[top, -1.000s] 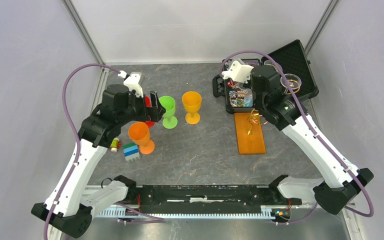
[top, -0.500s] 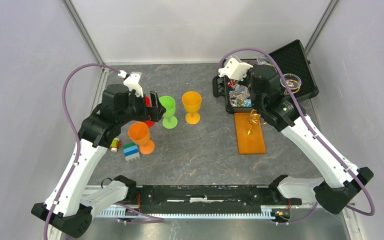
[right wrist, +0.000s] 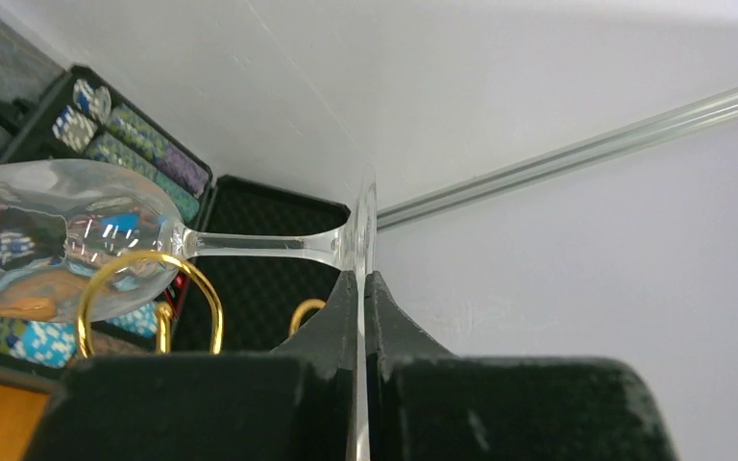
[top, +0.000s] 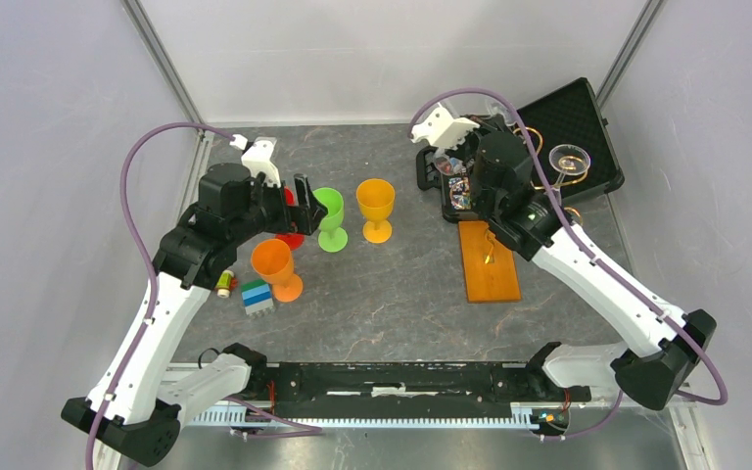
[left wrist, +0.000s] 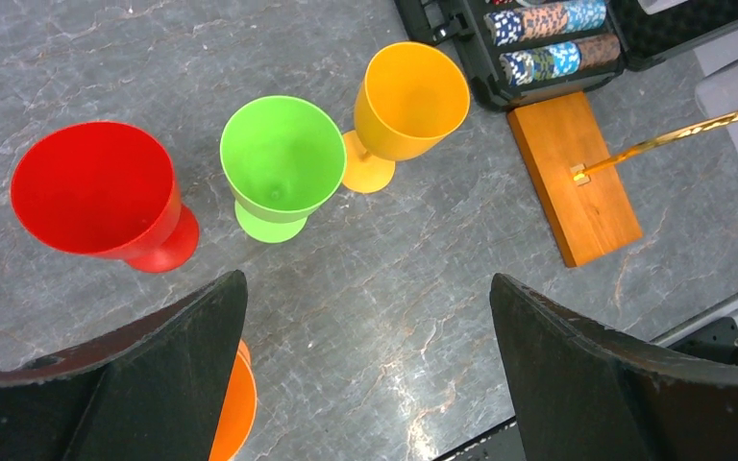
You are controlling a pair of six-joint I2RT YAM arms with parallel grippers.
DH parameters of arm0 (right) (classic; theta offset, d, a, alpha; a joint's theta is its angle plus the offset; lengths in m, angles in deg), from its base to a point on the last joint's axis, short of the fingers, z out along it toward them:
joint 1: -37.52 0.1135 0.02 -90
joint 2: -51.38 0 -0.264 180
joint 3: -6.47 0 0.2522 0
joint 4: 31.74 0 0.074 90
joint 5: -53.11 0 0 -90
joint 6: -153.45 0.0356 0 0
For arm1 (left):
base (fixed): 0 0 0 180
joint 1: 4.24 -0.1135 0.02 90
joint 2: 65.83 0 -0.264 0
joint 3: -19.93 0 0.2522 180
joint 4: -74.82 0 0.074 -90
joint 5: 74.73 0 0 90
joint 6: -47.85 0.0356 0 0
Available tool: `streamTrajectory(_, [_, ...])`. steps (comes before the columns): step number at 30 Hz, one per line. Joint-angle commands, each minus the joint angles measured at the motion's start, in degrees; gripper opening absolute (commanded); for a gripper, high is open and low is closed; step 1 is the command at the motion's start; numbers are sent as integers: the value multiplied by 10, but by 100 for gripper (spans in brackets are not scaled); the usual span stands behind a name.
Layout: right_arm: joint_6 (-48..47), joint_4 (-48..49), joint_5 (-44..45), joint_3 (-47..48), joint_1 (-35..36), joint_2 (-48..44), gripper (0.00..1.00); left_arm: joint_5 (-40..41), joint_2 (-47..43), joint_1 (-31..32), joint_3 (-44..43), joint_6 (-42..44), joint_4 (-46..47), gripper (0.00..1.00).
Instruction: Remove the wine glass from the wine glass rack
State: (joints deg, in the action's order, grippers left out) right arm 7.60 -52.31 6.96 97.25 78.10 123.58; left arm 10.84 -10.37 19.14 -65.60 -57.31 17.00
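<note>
Swinging its wrist leftward over the last second, the right gripper [right wrist: 359, 288] stays pinched on the foot of the glass [right wrist: 106, 240]. The glass moves with it away from the rack [top: 494, 279] curls, so it looks unhooked. The left gripper [left wrist: 367, 279] hangs spread.

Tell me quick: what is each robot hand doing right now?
Left gripper: jaws open, holding nothing.
Right gripper: jaws shut on the foot of the wine glass.
</note>
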Motion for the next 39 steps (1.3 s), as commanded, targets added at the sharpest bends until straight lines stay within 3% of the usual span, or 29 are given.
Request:
streamTrajectory(1, [30, 136, 5, 4, 12, 3, 0, -13, -12, -2, 7, -23, 55, 100])
streamTrajectory(8, [130, 148, -90, 25, 13, -5, 0, -35, -26, -2, 25, -80, 112, 100])
streamTrajectory(18, [333, 157, -251, 13, 13, -30, 0, -202, -41, -2, 119, -264, 368, 100])
streamTrajectory(26, [452, 200, -319, -23, 13, -55, 0, -205, -49, -2, 146, -346, 477, 100])
streamTrajectory(30, [480, 211, -331, -37, 14, -62, 0, -194, -65, -2, 152, -352, 500, 91])
streamTrajectory(39, [505, 222, -349, -56, 13, -69, 0, -171, -89, -2, 159, -356, 514, 56])
